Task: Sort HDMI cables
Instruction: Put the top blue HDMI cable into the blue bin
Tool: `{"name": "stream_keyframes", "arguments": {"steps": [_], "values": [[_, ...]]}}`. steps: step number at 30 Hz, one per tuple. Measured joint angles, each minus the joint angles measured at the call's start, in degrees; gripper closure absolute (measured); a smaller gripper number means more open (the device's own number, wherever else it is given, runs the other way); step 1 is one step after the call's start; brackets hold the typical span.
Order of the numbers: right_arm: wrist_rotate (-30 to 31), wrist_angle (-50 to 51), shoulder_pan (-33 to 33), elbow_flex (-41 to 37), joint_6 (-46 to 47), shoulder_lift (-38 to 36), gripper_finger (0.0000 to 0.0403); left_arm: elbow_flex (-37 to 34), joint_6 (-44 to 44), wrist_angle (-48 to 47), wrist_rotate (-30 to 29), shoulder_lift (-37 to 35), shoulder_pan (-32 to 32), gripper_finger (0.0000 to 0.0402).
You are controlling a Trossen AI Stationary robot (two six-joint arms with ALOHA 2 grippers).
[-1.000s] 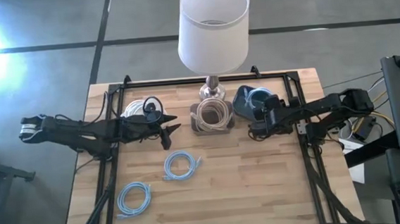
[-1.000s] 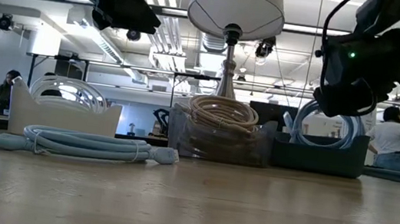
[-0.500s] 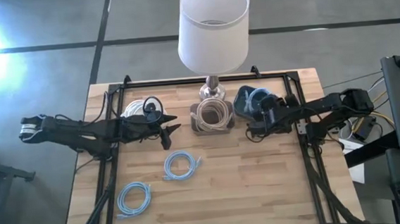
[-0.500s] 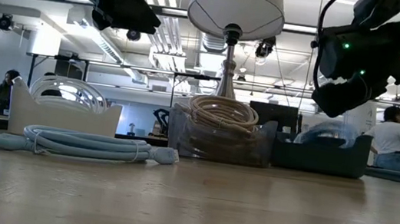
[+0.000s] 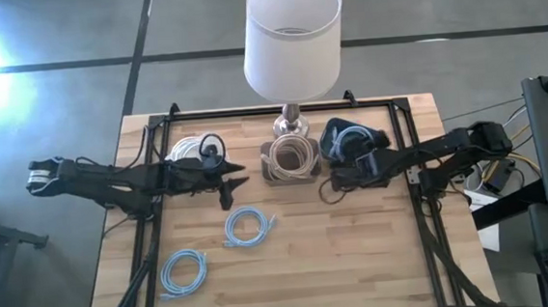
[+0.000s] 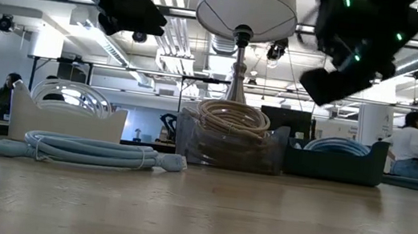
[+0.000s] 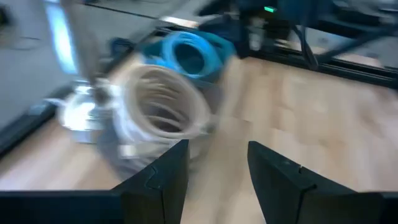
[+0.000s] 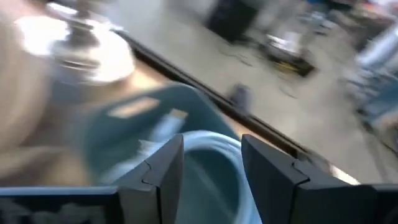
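Reading left to right: one light blue coil [image 5: 184, 273] lies loose at the worktop's [image 5: 359, 264] front left, a second light blue coil [image 5: 248, 225] nearer the centre. Left hand [image 5: 231, 181] hovers just behind the second coil, fingers parted, holding nothing; that coil lies toward the front edge from it. Beige coil [image 5: 291, 155] sits in the clear middle bin [image 5: 292, 175], blue coil [image 5: 350, 135] in the dark bin [image 5: 333, 127]. Right hand [image 5: 330, 184] hangs over the dark bin, parted, empty. Left arm is nearer both loose coils.
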State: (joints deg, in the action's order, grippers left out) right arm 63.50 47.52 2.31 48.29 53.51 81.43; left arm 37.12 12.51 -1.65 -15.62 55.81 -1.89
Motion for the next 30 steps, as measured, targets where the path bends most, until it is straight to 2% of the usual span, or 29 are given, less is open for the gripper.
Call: {"name": "stream_keyframes", "arguments": {"steps": [3, 6, 13, 21, 26, 30], "values": [[-5.49, -8.02, 1.68, 2.65, -10.6, 0.0, 0.0253, -0.11, -0.59, -0.04, 7.45, 0.0, -0.02, 0.0234], [-13.26, -14.03, 2.64, 5.18, -16.85, 0.0, 0.0258, -0.95, -0.52, -0.13, 13.17, 0.01, -0.04, 0.0234], [-26.0, -22.62, 3.83, 8.0, -23.79, -0.02, 0.0257, -6.28, -0.39, -0.98, 14.64, 1.86, -0.22, 0.0234], [-27.55, -24.66, 4.06, 7.09, -24.63, 0.07, 0.0263, -12.28, 3.67, 1.22, 14.39, 5.87, -0.22, 0.0234], [-27.54, -24.65, 4.06, 6.64, -24.63, 0.07, 0.0262, -13.07, 2.17, 4.7, 13.99, 10.82, -0.22, 0.0234], [-27.54, -24.79, 4.06, 6.64, -24.63, 0.07, 0.0259, -12.95, -0.13, 8.38, 10.91, 16.72, -0.24, 0.0234]]}}
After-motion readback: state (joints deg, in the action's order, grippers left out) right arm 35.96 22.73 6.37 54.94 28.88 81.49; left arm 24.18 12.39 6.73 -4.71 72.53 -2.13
